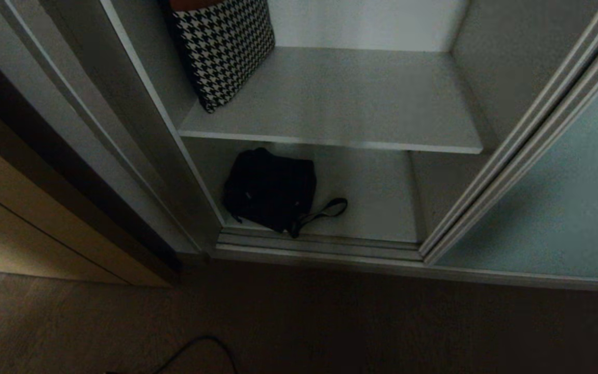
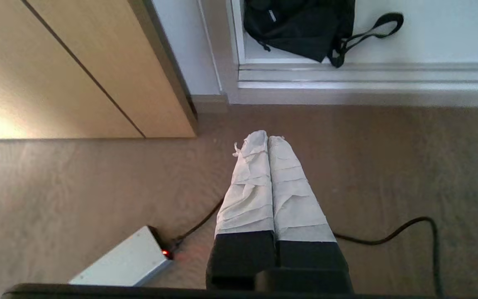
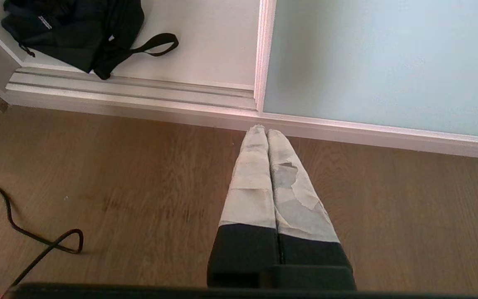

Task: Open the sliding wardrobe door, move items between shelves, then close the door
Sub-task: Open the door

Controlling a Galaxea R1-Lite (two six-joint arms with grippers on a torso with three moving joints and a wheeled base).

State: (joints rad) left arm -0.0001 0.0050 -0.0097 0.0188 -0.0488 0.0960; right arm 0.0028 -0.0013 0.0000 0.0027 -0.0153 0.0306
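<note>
Wood floor [image 2: 77, 187] lay under my empty, closed left gripper [image 2: 267, 139] and right gripper [image 3: 266, 132]. Only my head view showed the houndstooth cushion [image 1: 223, 49] above the black bag [image 1: 270, 189].

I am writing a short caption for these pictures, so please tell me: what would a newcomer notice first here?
The black-and-white houndstooth fabric bag leans at the left end of the pale grey upper shelf in the open wardrobe. Below it, a black fabric bag with a strap loop lies on the bottom board near the front track. The pale teal frosted sliding door stands pushed to the right.
</note>
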